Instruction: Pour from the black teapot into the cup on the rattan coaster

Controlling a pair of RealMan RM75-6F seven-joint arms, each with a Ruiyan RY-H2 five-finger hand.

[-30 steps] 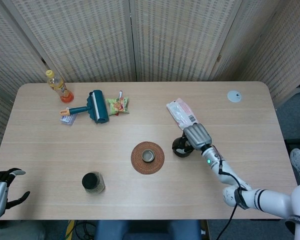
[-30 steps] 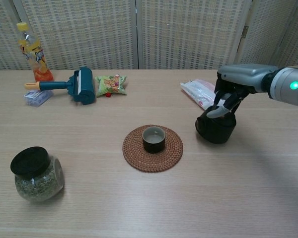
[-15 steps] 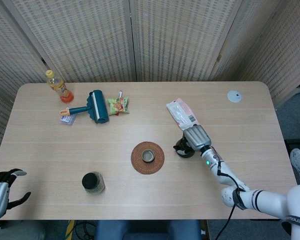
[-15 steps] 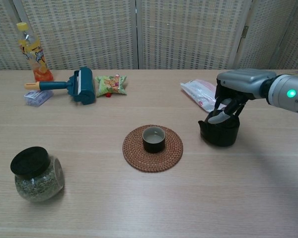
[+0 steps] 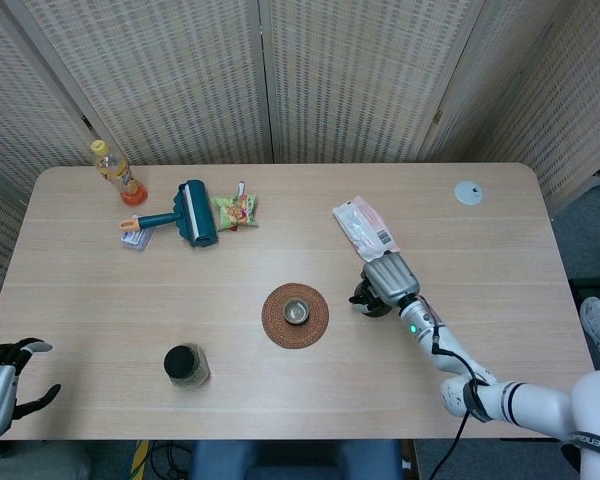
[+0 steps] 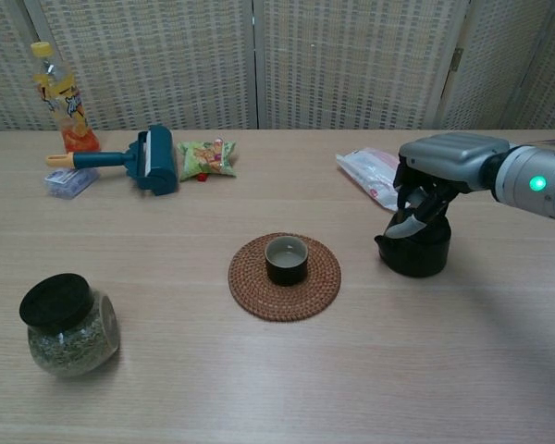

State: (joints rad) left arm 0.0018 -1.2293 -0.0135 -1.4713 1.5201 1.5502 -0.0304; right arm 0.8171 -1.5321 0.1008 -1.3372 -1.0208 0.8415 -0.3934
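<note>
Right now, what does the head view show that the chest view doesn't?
Only the head view shows the left hand, open off the table's near-left corner, and a small round grey disc far right. Only the chest view shows the right hand's fingers curled down over the black teapot. Both show the dark cup on the round rattan coaster and the black-lidded glass jar.

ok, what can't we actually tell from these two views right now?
- Black teapot: its top and handle are hidden by the right robot hand in both views, so the grip itself can't be confirmed.
- Whether the teapot rests on the table or is lifted: unclear.
- Cup on the rattan coaster: contents too small to judge.
- Left robot hand: cut off by the head view's edge, absent from chest view.
</note>
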